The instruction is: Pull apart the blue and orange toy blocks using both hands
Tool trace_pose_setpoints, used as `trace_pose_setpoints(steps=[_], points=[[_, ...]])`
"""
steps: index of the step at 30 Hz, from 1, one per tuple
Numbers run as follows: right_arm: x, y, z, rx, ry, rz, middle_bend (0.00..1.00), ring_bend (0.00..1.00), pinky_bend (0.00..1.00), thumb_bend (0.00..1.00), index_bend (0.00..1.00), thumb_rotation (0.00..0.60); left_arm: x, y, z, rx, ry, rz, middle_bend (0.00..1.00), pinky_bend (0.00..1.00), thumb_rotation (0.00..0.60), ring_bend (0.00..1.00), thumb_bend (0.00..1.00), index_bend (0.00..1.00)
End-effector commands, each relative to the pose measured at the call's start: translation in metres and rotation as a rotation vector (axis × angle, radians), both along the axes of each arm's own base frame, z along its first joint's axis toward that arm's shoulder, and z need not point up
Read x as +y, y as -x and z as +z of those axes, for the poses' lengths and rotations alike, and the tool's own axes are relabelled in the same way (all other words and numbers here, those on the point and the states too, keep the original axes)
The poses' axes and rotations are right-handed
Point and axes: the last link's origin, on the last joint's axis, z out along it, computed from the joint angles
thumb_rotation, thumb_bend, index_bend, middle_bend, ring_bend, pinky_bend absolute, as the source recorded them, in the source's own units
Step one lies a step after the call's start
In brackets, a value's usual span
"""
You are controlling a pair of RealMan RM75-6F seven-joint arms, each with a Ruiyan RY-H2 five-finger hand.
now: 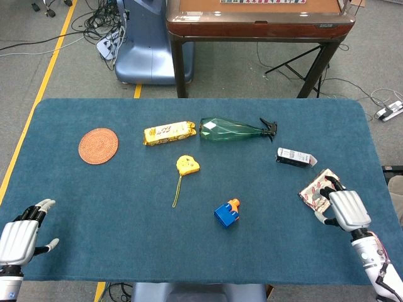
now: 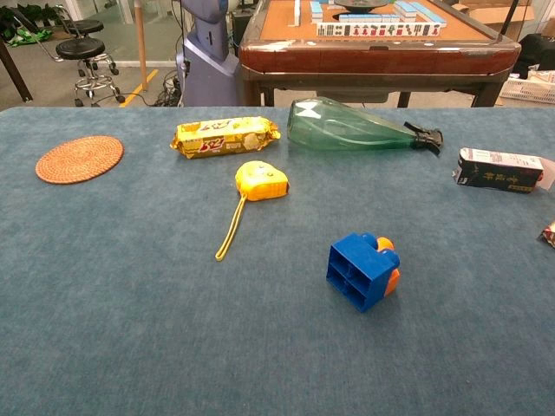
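The blue block (image 1: 224, 215) (image 2: 361, 269) lies on the blue cloth near the table's middle front, with the orange block (image 1: 234, 204) (image 2: 391, 275) still stuck to its right side. My left hand (image 1: 21, 234) hovers at the front left corner, fingers spread, holding nothing. My right hand (image 1: 344, 209) is at the right edge with fingers apart, hovering over a small red and white packet (image 1: 313, 190). Both hands are far from the blocks. Neither hand shows in the chest view.
Behind the blocks lie a yellow tape measure (image 1: 187, 165) with a cord, a yellow snack pack (image 1: 169, 133), a green spray bottle (image 1: 230, 129) on its side, a dark carton (image 1: 294, 157) and a woven coaster (image 1: 98, 145). A wooden table (image 1: 258, 19) stands beyond.
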Motion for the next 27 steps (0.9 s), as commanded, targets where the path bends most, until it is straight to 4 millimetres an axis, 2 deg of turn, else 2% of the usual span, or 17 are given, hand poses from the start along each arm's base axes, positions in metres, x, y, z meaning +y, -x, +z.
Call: trace_pose_setpoints(steps=[1,6,10,14,17,20,22,27], points=[[-0.002,0.000,-0.001,-0.005,0.000,0.001,0.41,0.40,0.51,0.21,0.48,0.600,0.002,-0.005,-0.002,0.006,0.010,-0.018,0.20,0.47,0.600,0.21,0.08,0.20],[-0.008,0.001,-0.006,-0.006,-0.013,0.002,0.41,0.40,0.51,0.21,0.48,0.600,0.012,-0.019,-0.009,-0.002,0.030,-0.071,0.22,0.54,0.600,0.27,0.08,0.20],[-0.009,0.001,-0.005,-0.007,-0.011,0.002,0.41,0.40,0.51,0.21,0.48,0.600,0.023,-0.041,-0.021,-0.055,0.056,-0.177,0.33,0.65,0.600,0.42,0.08,0.22],[-0.009,0.003,0.000,0.001,-0.003,-0.002,0.41,0.40,0.51,0.21,0.48,0.600,0.036,-0.069,-0.040,-0.109,0.081,-0.326,0.59,0.84,0.600,0.65,0.08,0.28],[-0.008,0.004,0.001,0.002,0.003,-0.004,0.41,0.40,0.51,0.21,0.48,0.600,0.043,-0.090,-0.056,-0.170,0.113,-0.391,0.76,0.95,0.600,0.77,0.08,0.30],[-0.007,0.006,0.000,0.002,0.000,-0.007,0.41,0.40,0.51,0.21,0.48,0.600,0.051,-0.111,-0.073,-0.231,0.173,-0.417,0.95,1.00,0.600,0.94,0.07,0.31],[-0.006,0.007,0.000,0.004,-0.003,-0.010,0.41,0.40,0.51,0.21,0.48,0.600,0.055,-0.123,-0.082,-0.253,0.215,-0.424,1.00,1.00,0.600,1.00,0.05,0.31],[-0.007,0.012,-0.001,0.004,-0.003,-0.022,0.41,0.40,0.51,0.21,0.48,0.600,0.068,-0.157,-0.106,-0.275,0.288,-0.478,1.00,1.00,0.600,1.00,0.01,0.27]])
